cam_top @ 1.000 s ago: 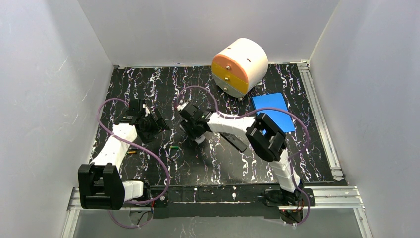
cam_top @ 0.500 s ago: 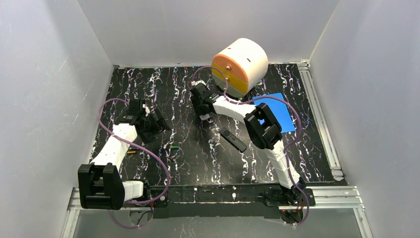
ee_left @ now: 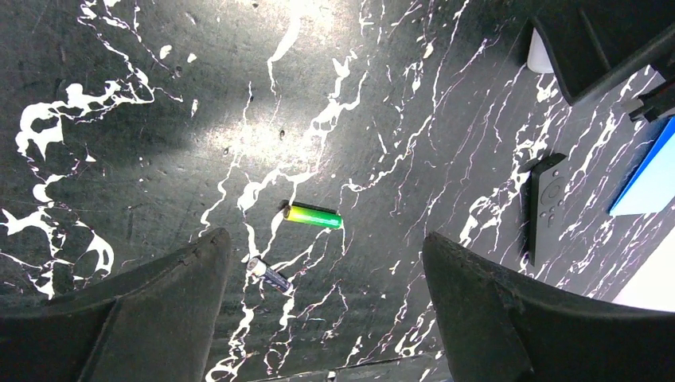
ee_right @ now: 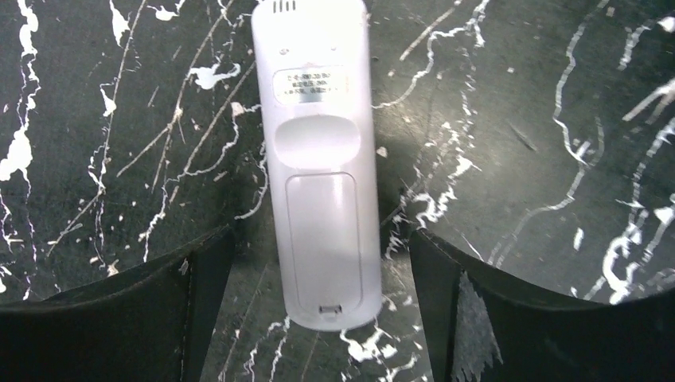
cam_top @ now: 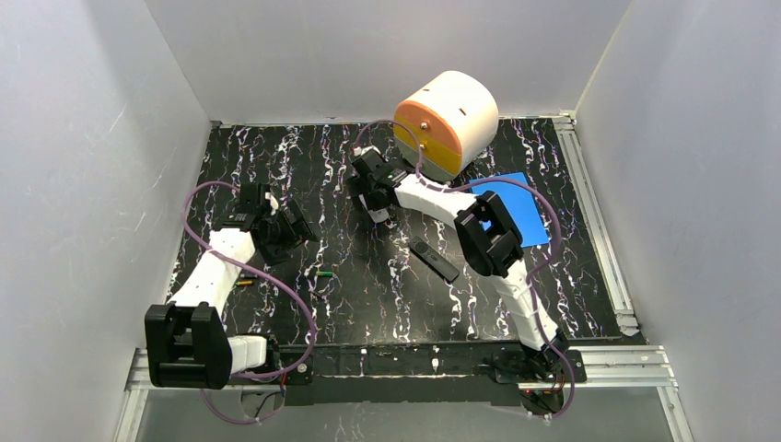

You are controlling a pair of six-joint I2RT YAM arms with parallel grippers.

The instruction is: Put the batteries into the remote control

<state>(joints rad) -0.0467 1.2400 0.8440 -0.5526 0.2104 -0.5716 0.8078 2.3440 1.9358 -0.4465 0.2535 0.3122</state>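
Right claw (ee_right: 318, 239) is held wide open, with one black finger (ee_right: 159, 318) on each side of a white remote control (ee_right: 318, 159). The white remote is not touched by either finger, and a strip of desk (cam_top: 304, 157) can be seen in each gap. The white remote is laid flat with its back up, and its battery lid is shut.

A black remote control (cam_top: 434, 260) is laid near the middle of the desk. The white remote is found behind the black remote and a bit to its left, well apart from it.

Left claw (ee_left: 324, 240) is also held wide open, and nothing is gripped by it. It is held above the desk, well to the left of the black remote. Two batteries are seen under it. A green and yellow battery (ee_left: 313, 215) is laid flat to the left of the black remote. A blue battery (ee_left: 268, 275) is laid just beside the green one, a little farther from the black remote. The two batteries are not touching.

A blue flat pad (cam_top: 507, 207) is placed behind the black remote, to its right. A round white and orange drawer box (cam_top: 446, 122) is placed far behind the black remote.
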